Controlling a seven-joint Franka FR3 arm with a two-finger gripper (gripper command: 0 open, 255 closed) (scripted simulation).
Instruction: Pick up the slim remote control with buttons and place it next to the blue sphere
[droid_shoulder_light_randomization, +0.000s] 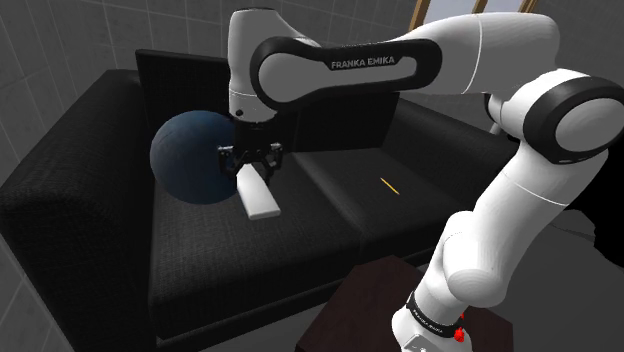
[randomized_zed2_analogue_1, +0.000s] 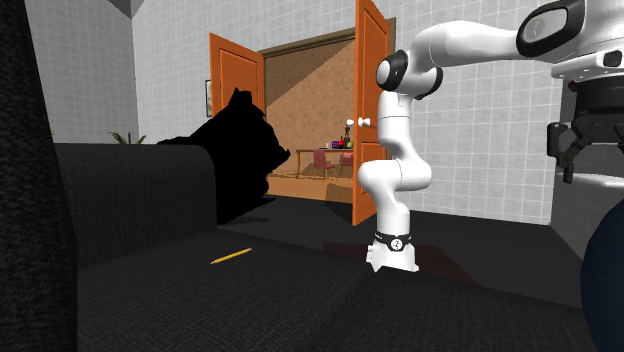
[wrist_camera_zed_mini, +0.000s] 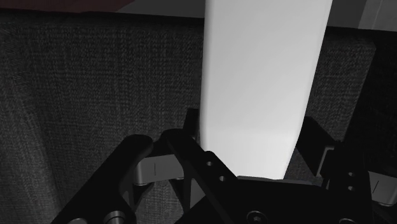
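My black gripper (droid_shoulder_light_randomization: 250, 163) is shut on one end of a slim, plain white remote (droid_shoulder_light_randomization: 259, 196), which is held roughly level above the black sofa seat (droid_shoulder_light_randomization: 240, 260). A large dark blue sphere (droid_shoulder_light_randomization: 188, 158) rests on the seat against the backrest, right beside the gripper on the shoulder view's left. In the wrist view the remote (wrist_camera_zed_mini: 264, 83) runs as a long white slab out from between the fingers (wrist_camera_zed_mini: 184, 162), with sofa fabric behind it. In the second exterior view the gripper (randomized_zed2_analogue_1: 590, 160) shows at the right edge, with part of the sphere (randomized_zed2_analogue_1: 606, 290) lower in the picture.
A yellow pencil (droid_shoulder_light_randomization: 388, 185) lies on the other seat cushion, also seen as the pencil (randomized_zed2_analogue_1: 231, 256). The sofa's armrest (droid_shoulder_light_randomization: 60, 190) rises beyond the sphere. A dark brown stand (droid_shoulder_light_randomization: 375, 300) sits in front of the sofa. Orange doors (randomized_zed2_analogue_1: 375, 90) stand open behind the arm.
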